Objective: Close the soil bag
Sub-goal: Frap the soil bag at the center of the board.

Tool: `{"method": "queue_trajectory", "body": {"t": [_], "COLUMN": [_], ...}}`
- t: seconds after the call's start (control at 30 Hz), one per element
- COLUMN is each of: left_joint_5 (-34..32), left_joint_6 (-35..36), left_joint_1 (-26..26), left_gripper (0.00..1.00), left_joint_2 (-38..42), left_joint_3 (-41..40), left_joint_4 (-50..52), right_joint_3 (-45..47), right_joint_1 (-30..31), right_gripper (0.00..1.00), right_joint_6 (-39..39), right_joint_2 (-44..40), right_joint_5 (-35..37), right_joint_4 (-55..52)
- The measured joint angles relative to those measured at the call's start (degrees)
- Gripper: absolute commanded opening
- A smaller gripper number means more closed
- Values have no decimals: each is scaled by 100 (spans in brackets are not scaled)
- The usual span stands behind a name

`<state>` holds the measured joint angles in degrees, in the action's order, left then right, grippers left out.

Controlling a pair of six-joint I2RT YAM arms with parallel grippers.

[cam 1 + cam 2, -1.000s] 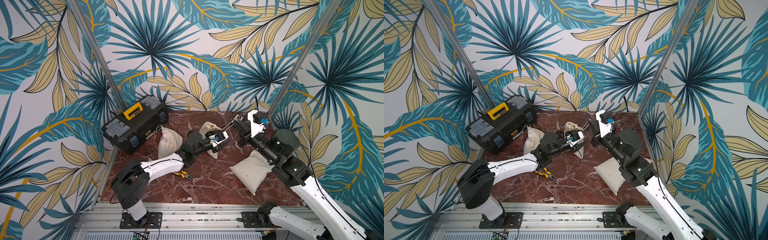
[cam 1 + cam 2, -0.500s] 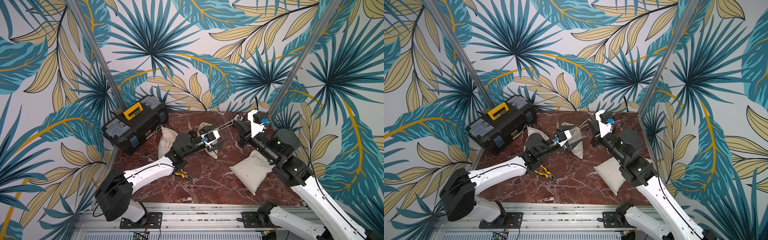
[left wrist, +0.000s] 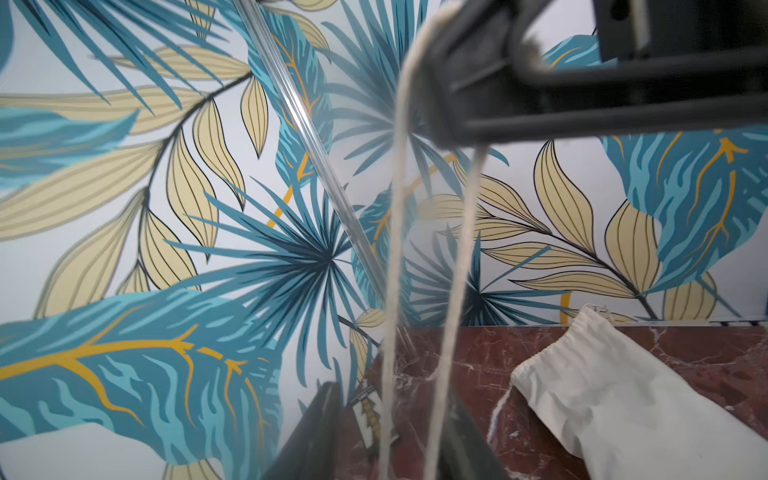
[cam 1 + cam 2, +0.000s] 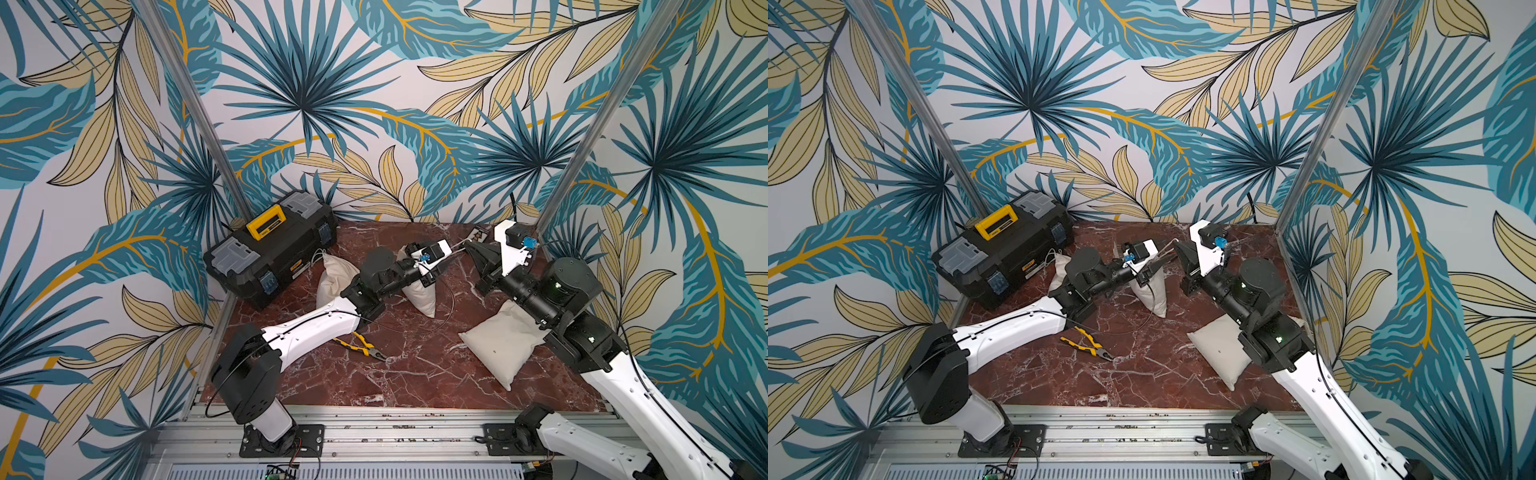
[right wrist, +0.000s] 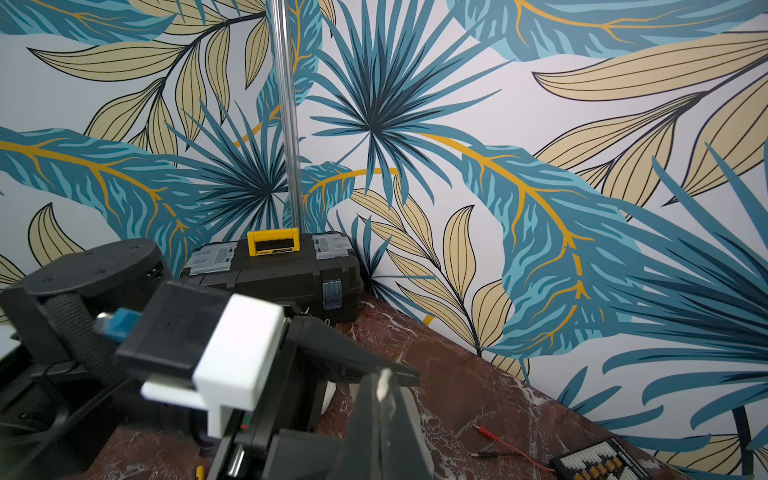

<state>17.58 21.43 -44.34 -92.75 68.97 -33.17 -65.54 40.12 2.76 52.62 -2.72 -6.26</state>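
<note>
Right gripper (image 5: 384, 388) pinched the cord (image 3: 392, 249); left gripper's (image 4: 455, 248) hold we couldn't tell. Cord slipping could've left bag (image 4: 422, 296) open.

Cream soil bag (image 4: 422, 297) has its drawstring (image 3: 392, 249) stretched taut.

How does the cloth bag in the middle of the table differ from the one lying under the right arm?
The middle bag looks narrow, its mouth gathered and its cord drawn out to the right gripper. The bag under the right arm looks wider and plumper, with just a bit of cord showing. Both are cream cloth.
</note>
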Motion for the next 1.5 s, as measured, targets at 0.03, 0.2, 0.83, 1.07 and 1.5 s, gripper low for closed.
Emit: {"method": "queue_trajectory", "body": {"t": [0.03,0.2,0.83,1.07,1.5], "left_joint_5": [-31,-297,-1676,-1773,-1917], "left_joint_6": [22,109,-153,-815,-1408], "left_joint_1": [17,81,-44,-66,267], "left_gripper": [21,18,10,12,10], "left_joint_2": [-39,-295,-1495,-1711,-1163], "left_joint_3": [2,13,1080,1447,839], "left_joint_4": [50,389,457,667,828], "right_joint_3": [0,0,826,1115,1700], "right_joint_1": [0,0,0,7,76], "right_gripper": [0,0,0,0,0], "right_joint_6": [0,0,22,-2,-142], "right_joint_2": [-2,-101,-1412,-1904,-2332], "right_joint_5": [33,260,1753,2055,2330], "right_joint_4": [0,-17,-763,-1045,-1056]}}
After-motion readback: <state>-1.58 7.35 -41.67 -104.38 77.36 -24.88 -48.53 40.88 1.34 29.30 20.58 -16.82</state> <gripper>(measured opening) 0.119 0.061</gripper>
